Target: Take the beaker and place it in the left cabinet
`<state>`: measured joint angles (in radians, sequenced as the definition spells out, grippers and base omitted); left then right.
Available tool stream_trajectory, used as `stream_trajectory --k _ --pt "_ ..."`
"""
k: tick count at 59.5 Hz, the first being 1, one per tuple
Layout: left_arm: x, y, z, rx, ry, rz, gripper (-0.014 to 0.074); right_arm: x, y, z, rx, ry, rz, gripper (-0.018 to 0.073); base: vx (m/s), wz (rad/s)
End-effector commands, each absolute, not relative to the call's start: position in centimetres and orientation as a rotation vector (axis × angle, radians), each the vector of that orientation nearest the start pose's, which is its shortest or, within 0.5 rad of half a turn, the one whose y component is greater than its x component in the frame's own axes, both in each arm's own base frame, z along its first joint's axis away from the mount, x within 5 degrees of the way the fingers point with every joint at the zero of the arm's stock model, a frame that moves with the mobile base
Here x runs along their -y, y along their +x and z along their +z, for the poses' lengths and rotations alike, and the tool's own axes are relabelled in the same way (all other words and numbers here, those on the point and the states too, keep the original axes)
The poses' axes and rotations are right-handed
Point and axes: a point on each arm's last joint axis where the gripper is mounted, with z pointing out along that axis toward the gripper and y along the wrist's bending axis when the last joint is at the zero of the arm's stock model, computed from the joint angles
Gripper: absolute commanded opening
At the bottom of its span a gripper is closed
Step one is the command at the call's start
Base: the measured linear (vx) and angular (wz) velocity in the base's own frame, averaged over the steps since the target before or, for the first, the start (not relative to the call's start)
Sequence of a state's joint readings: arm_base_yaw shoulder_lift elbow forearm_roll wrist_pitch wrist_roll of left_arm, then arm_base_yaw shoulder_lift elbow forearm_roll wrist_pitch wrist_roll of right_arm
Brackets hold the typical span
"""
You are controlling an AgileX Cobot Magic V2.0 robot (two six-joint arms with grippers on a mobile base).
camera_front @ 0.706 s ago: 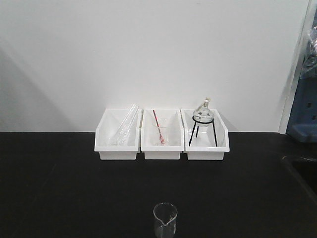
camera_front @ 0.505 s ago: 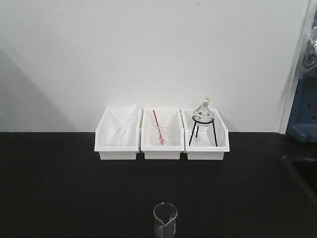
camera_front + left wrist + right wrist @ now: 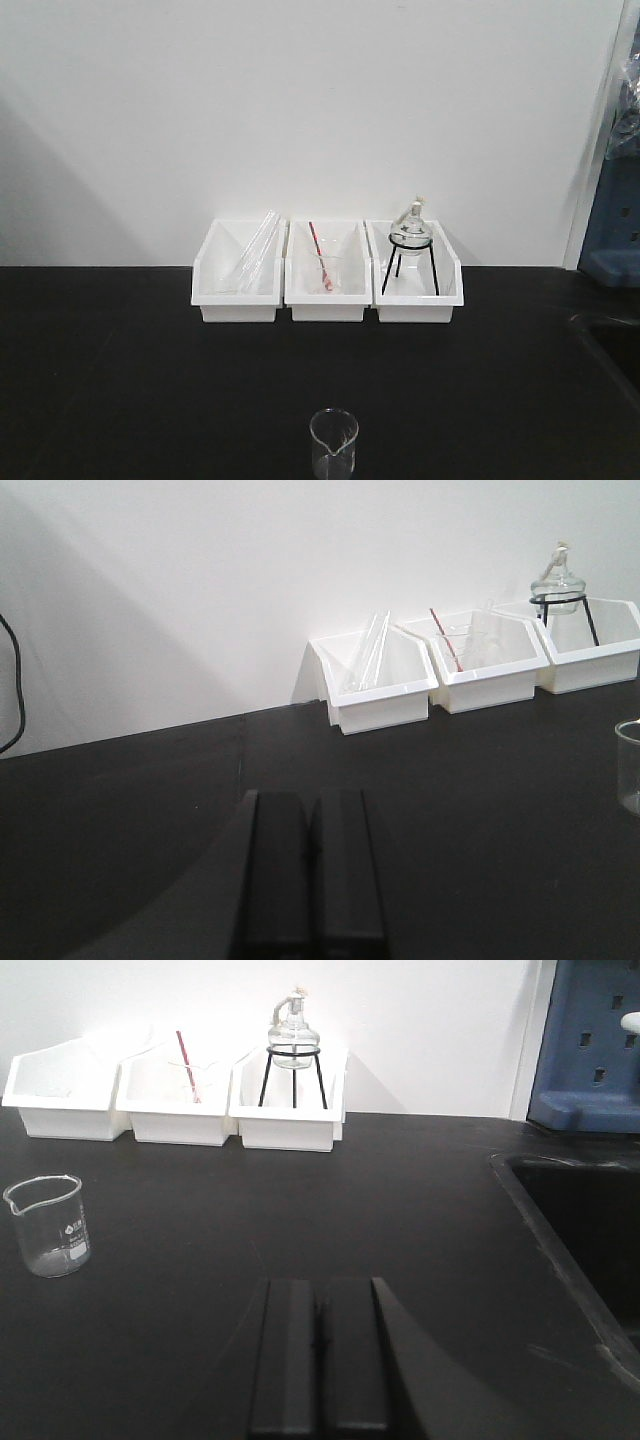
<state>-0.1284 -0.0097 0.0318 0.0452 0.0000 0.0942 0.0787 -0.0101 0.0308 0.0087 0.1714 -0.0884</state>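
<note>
Logged small clear glass spouted beaker [image 3: 334,442] upright on black benchtop [image 3: 120,380], at 6 o'clock in front view and 10 o'clock from right gripper [image 3: 320,1290], well apart. Found right gripper and left gripper [image 3: 311,805] both pinched shut, empty. Judged light, rigid, slick, breakable. Recommend opening wide and gripping gently mid-wall below rim, clear of spout. Saw no left cabinet.
</note>
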Motion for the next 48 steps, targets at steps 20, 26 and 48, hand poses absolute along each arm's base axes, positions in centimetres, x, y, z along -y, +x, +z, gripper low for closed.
stream_trajectory --k 20,26,48 --pt "0.7 5.5 20.5 -1.416 0.189 0.002 0.0001 -0.4 5.6 19.7 -1.547 -0.127 -0.015 -0.0006 0.00 0.00" --pt "0.7 5.5 20.5 -1.416 0.189 0.002 0.0001 -0.4 5.6 20.0 -1.522 -0.125 -0.016 -0.0006 0.00 0.00" --pt "0.7 5.5 20.5 -1.416 0.189 0.002 0.0001 -0.3 5.3 23.8 -1.328 -0.013 0.096 -0.0003 0.00 0.00"
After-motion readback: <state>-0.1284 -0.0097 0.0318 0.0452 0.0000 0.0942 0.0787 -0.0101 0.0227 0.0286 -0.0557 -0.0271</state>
